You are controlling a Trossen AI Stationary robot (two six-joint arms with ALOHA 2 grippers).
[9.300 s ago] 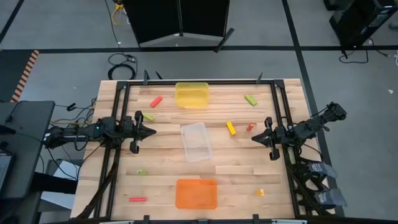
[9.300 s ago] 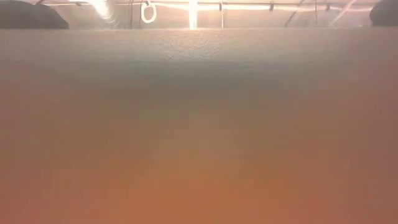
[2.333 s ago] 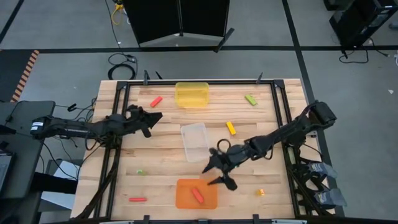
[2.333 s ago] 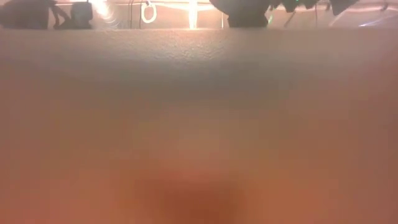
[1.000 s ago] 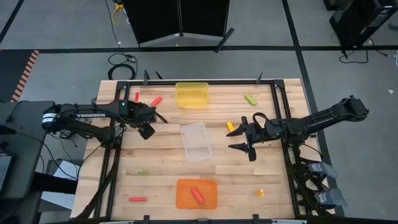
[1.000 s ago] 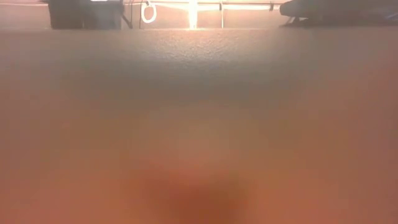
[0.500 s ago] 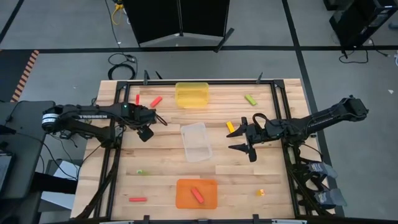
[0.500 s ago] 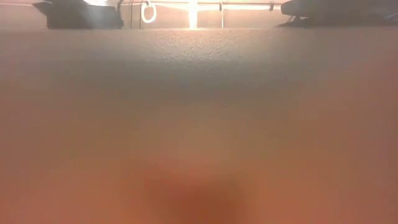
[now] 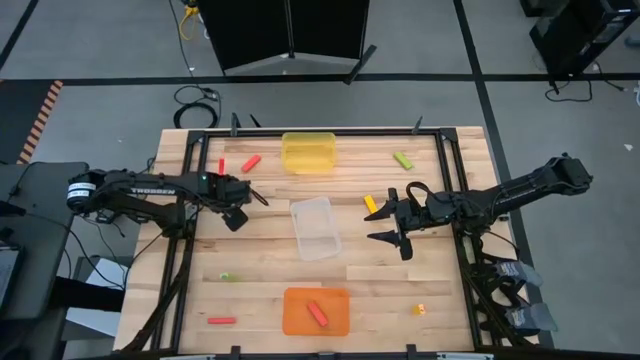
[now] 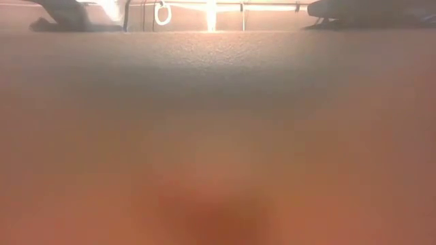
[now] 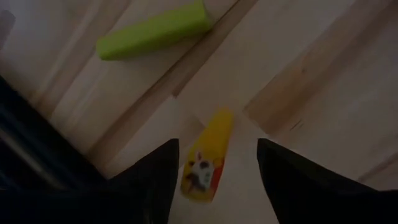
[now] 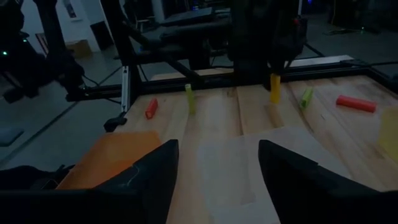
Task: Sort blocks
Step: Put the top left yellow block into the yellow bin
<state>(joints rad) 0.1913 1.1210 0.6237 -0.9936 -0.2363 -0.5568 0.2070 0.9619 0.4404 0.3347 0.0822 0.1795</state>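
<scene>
One red block [image 9: 318, 313] sits in the orange tray [image 9: 290, 300] at 6 o'clock. The other blocks lie loose on the desk [image 9: 400, 285], so your sorting has barely begun. The left gripper [image 9: 255, 196], at 9 o'clock, straddles a yellow block [image 11: 208, 152] with its fingers wider than the block and not clamped. The right gripper [image 9: 385, 215], at 3 o'clock, gapes empty.

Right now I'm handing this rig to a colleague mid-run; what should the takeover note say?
Right gripper open, empty, beside a loose yellow block.
Left gripper at a second yellow block; grip unclear.
Done: one red block in the orange tray.
To do: yellow tray and clear tray hold nothing; red, green and yellow blocks lie scattered on the table.
</scene>
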